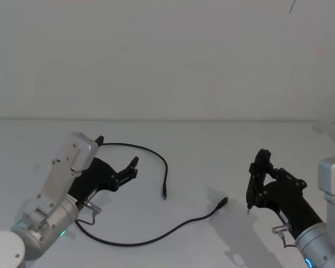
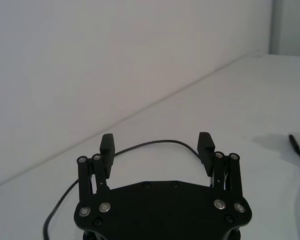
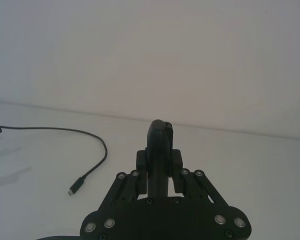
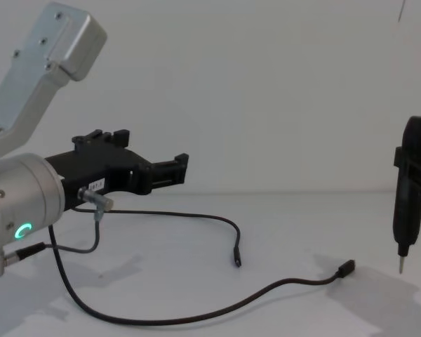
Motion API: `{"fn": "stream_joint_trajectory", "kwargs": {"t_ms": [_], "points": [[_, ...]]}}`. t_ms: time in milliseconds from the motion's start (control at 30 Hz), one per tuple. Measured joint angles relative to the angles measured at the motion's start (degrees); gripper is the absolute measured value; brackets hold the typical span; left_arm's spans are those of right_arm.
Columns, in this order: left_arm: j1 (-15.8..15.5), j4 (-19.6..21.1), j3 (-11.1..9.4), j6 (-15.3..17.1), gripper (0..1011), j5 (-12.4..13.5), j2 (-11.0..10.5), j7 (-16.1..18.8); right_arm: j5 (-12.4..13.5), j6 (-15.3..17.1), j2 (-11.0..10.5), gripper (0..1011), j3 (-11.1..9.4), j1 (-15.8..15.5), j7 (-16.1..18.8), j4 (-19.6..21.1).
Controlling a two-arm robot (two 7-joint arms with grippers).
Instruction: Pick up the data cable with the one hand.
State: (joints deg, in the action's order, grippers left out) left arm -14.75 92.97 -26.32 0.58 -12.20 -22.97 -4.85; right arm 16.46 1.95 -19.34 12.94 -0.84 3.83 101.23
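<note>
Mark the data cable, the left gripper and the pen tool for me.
data cable (image 1: pixel 166 178): head view, on the run leading down to one plug.
left gripper (image 2: pixel 156 142): left wrist view, midway between its open fingertips.
pen tool (image 4: pixel 409 203): chest view, middle of its black body.

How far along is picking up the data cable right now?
Done: nothing; the data cable lies on the table. In hand: the left gripper, open, hangs over its loop. Left: lower, close, lift. The right gripper holds a pen tool, aside.
</note>
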Motion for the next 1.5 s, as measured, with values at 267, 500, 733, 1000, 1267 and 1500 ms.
{"fn": "stream_joint_trajectory", "kwargs": {"t_ms": [267, 500, 733, 1000, 1267, 1500], "points": [[-1.0, 0.0, -0.7, 0.0, 1001, -1.4, -1.3, -5.0, 0.0, 0.0, 0.0, 279, 0.0, 0.0, 0.0, 0.0], [-2.1, 0.0, -1.8, 1.0, 1001, -2.9, -2.9, -11.3, 0.0, 0.0, 0.0, 279, 0.0, 0.0, 0.0, 0.0], [-3.7, -0.9, -3.5, 2.3, 1001, -3.5, -4.4, -17.2, 0.0, 0.0, 0.0, 279, 0.0, 0.0, 0.0, 0.0], [-5.9, -3.2, -6.0, 3.9, 1002, -3.7, -5.4, -23.8, 0.0, 0.0, 0.0, 279, 0.0, 0.0, 0.0, 0.0], [-7.6, -5.9, -8.0, 5.0, 1001, -4.5, -4.9, -28.0, 0.0, 0.0, 0.0, 279, 0.0, 0.0, 0.0, 0.0], [-8.5, -7.4, -8.8, 5.5, 1001, -5.4, -4.0, -29.6, 0.0, 0.0, 0.0, 279, 0.0, 0.0, 0.0, 0.0]]}}
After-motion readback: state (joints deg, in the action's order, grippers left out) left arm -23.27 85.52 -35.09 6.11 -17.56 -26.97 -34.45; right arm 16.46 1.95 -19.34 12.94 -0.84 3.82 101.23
